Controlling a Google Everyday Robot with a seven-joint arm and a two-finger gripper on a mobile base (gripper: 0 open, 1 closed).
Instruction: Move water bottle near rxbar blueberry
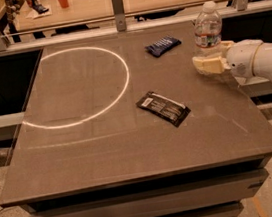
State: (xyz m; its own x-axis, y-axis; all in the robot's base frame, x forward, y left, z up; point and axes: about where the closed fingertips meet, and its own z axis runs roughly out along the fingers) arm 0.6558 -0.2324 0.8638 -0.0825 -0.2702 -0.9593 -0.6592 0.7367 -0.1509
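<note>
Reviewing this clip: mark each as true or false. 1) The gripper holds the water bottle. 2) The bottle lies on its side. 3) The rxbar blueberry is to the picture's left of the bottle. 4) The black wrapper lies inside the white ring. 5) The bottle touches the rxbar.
1) True. The gripper, at the table's right edge, is closed around the lower part of the water bottle.
2) False. It stands upright, cap on top.
3) True. The rxbar blueberry lies to its left, near the far edge.
4) False. The black wrapper lies outside the white ring, to its right.
5) False. Bare tabletop separates them.
</note>
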